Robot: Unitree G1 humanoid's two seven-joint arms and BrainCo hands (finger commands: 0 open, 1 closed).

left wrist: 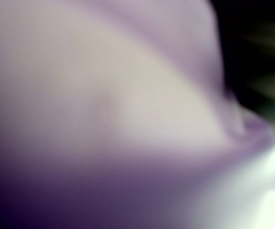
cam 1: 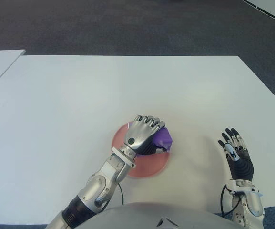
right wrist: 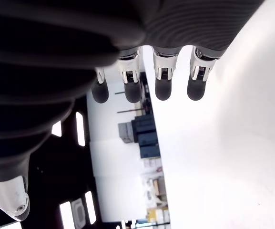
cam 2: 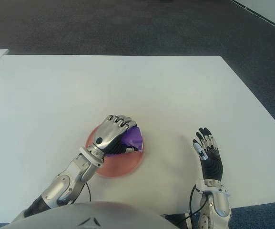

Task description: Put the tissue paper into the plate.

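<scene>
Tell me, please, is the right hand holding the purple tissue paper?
No, the right hand is open and empty above the table; the left hand grips the tissue paper over the plate.

Tissue paper: one crumpled purple wad of soft paper (cam 1: pixel 162 139), bunched into an irregular lump, enclosed by the curled fingers of the silver left hand (cam 1: pixel 142 133) and showing mostly at that hand's right side, over the right half of the plate; in the left wrist view it fills nearly the whole field as a pale purple mass (left wrist: pixel 127 119). Plate: one round, shallow, salmon-pink plate (cam 1: pixel 149 167), lying flat on the white table near the front edge, its far part hidden beneath hand and tissue.
</scene>
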